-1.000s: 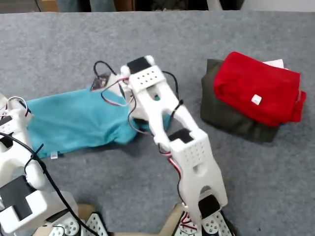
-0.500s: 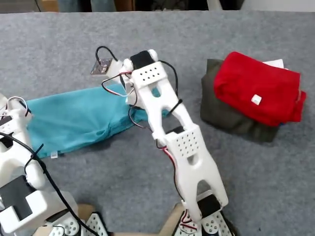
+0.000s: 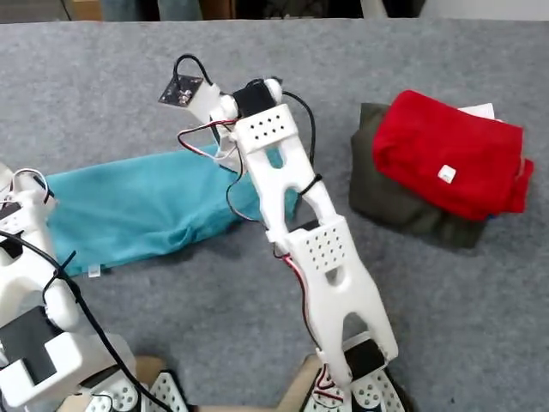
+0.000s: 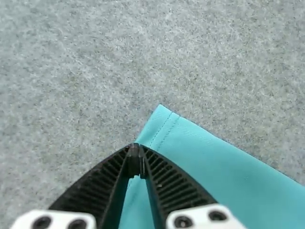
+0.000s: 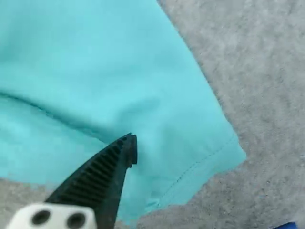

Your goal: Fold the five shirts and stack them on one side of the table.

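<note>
A teal shirt [image 3: 129, 210] lies on the grey table as a long folded strip, left of centre. In the left wrist view my left gripper [image 4: 136, 155] is shut, its tips meeting right on the edge of the teal shirt [image 4: 214, 162] near a hemmed corner. My left arm [image 3: 26, 249] stands at the strip's left end. My right arm [image 3: 283, 180] stretches from the front edge over the strip's right end. One black finger [image 5: 126, 148] of the right gripper hovers above the teal shirt [image 5: 95, 62], holding nothing. A folded red shirt [image 3: 446, 150] rests on a folded dark olive shirt [image 3: 382, 202] at the right.
A white edge [image 3: 480, 110] and a bit of blue cloth [image 3: 491, 216] peek out under the red shirt. Bare grey table [image 3: 386, 60] runs along the far side and between the teal strip and the stack. Both arm bases sit at the front edge.
My right arm has lifted and swung toward the far side, away from the teal shirt's right end. The shirt now lies flatter there. My left arm has not moved.
</note>
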